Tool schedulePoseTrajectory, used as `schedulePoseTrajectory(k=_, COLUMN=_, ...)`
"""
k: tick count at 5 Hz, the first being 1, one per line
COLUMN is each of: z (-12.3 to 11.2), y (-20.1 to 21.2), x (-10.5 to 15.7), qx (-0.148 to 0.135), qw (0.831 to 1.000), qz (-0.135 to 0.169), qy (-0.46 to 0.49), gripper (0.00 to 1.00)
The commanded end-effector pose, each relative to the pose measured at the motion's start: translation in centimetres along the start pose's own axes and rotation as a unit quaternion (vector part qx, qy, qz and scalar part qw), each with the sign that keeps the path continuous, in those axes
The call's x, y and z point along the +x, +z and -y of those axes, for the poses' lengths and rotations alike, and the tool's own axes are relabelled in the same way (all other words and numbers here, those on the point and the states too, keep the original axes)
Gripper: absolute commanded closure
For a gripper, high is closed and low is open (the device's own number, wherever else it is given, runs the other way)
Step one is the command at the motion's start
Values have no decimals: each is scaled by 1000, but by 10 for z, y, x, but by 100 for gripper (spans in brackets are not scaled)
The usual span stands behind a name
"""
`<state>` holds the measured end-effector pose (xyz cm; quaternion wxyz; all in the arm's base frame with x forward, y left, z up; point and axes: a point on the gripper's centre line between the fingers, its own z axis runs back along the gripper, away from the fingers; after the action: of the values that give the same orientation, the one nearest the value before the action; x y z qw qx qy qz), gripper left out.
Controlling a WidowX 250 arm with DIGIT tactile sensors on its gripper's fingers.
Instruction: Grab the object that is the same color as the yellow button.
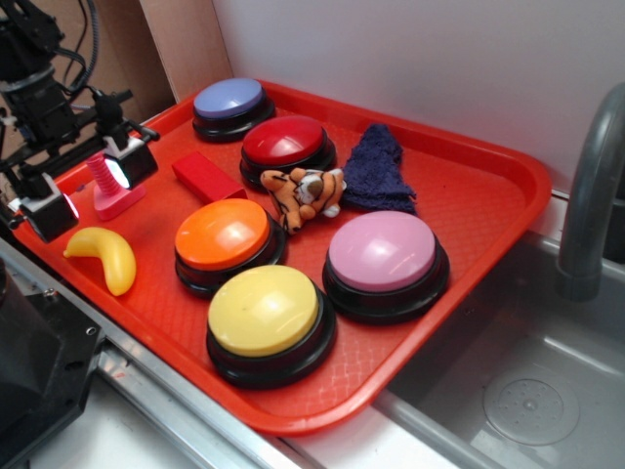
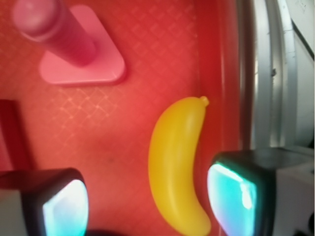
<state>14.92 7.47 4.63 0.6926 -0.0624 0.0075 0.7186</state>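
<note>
A small yellow toy banana [image 1: 104, 255] lies flat on the red tray [image 1: 469, 195] near its left front edge. The yellow button [image 1: 265, 311], a big pale yellow dome on a black base, stands at the tray's front. My gripper [image 1: 90, 191] hangs open above the tray's left side, just behind the banana. In the wrist view the banana [image 2: 175, 162] lies between my two fingers, close to the right pad [image 2: 231, 199] and far from the left one [image 2: 64, 206]. My gripper [image 2: 147, 204] holds nothing.
A pink screw-shaped toy [image 1: 110, 188] on a flat base stands just beside my gripper. A red block [image 1: 207, 177], orange button [image 1: 224, 236], pink button [image 1: 383, 254], red button [image 1: 285, 143], blue button [image 1: 229, 101], tiger plush [image 1: 305, 192] and dark cloth [image 1: 379, 168] fill the tray. A sink [image 1: 527, 391] lies to the right.
</note>
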Motion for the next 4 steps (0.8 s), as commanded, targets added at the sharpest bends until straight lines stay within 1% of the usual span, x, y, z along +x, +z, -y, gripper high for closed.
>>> schedulePoseTrajectory(k=1, z=-1, y=-23, x=-3, qx=-8, qw=1000, qz=-13, qy=13, gripper=0)
schedulePoseTrajectory(k=3, z=4, y=-32, x=-4, qx=-4, qw=1000, qz=-18, qy=-2, gripper=0)
schedulePoseTrajectory(k=4, z=6, y=-31, x=-5, qx=-6, qw=1000, qz=-10, qy=-16, gripper=100)
